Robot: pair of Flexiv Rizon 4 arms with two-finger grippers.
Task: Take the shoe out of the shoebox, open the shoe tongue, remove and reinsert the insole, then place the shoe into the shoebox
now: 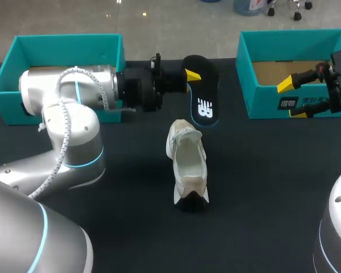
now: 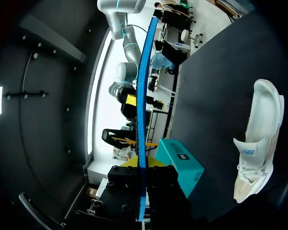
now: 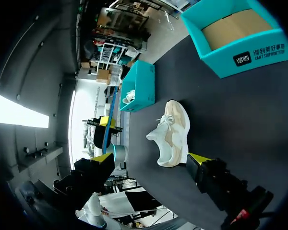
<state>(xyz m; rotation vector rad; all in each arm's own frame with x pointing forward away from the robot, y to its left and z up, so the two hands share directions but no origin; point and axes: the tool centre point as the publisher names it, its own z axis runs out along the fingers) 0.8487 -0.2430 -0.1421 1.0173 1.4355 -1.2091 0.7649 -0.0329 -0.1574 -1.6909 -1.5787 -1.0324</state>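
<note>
My left jaws pinch the insole (image 1: pixel 203 94) near one end. The shoe (image 1: pixel 187 165) lies on the bench (image 1: pixel 261 187) near its free end, toe toward it, axes roughly parallel. My right jaws gape, well apart.

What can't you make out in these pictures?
- Inside of the left shoebox: in the head view the left arm covers most of it.
- Faces of the insole: the left wrist view shows only its blue edge.
- Toe end inside the shoe: hidden by its own upper in every view.
</note>
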